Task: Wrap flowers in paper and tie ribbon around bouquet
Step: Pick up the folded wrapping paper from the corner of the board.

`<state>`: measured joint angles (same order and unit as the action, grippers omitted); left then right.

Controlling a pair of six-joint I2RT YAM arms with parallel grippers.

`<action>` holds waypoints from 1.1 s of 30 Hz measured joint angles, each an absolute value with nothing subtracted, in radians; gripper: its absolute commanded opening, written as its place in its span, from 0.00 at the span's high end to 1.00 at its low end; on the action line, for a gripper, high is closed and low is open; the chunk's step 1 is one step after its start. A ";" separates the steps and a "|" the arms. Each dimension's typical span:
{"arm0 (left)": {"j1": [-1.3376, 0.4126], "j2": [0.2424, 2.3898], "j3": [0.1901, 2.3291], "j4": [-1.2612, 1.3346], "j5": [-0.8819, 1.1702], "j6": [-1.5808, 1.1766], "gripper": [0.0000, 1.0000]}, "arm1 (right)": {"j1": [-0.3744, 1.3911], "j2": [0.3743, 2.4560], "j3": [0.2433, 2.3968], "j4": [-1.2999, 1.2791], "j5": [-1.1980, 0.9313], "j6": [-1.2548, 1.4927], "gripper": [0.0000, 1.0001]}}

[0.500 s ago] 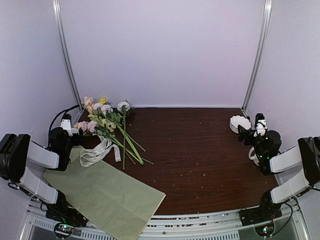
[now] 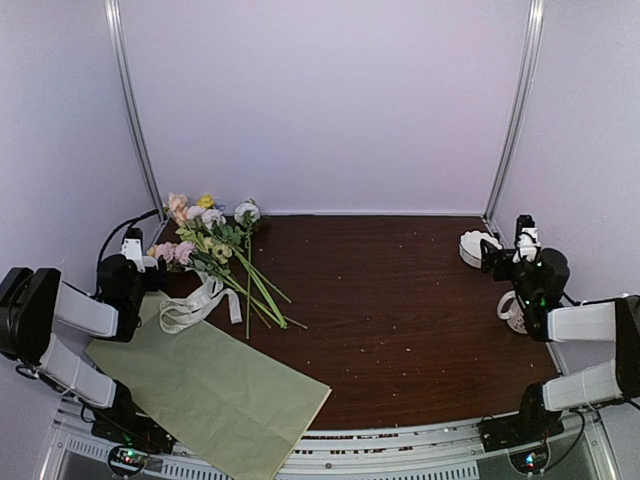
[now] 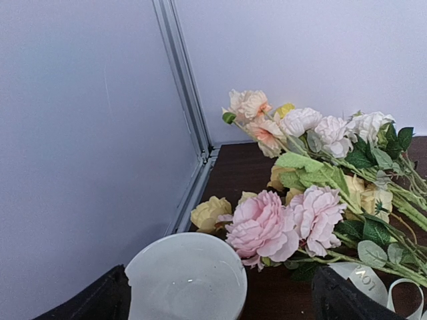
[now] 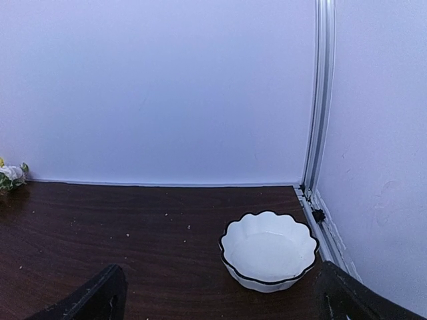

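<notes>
Flowers [image 2: 215,240], ribbon [image 2: 200,300], paper [image 2: 205,385]: loose on surface [image 2: 400,300], apparently staged for wrapping. Left hand [image 2: 133,243], right hand [image 2: 522,235]: released wide, empty.

1. Reads as dark-stained wood on the counter [image 2: 400,300]: smooth, faintly shiny, flecked with pale specks.
2. Looks like matt, smooth sage-green paper [image 2: 200,385].
3. Gleams softly like satin along the cream ribbon [image 2: 195,305].
4. Resembles soft matt cloth in the petals of the flowers [image 2: 215,245], with dull green leaves.
5. Shines like glazed ceramic on the white bowl [image 4: 269,251], with a dark line at the rim.
6. Appears as pale brushed metal in the upright rails [image 2: 515,110], and matt and plain on the walls [image 2: 330,100].
</notes>
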<state>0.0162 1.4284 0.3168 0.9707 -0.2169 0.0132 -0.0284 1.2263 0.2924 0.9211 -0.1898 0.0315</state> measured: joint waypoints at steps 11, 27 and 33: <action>0.012 1.206 0.489 0.635 -0.179 -0.041 0.15 | -0.002 1.212 0.673 0.424 -0.366 0.195 0.08; -0.471 0.920 0.810 -0.410 -0.247 -0.429 0.39 | 0.882 1.420 0.964 -0.303 -0.314 0.414 0.16; -0.583 0.939 0.686 -0.597 -0.169 -0.604 0.42 | 1.087 1.691 1.127 -0.379 -0.361 0.521 0.21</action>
<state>-0.5831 0.9394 0.6861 -0.5972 -0.1688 -0.6037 1.0874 1.6913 1.1271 -0.3786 -0.3611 0.5213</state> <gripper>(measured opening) 0.584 0.806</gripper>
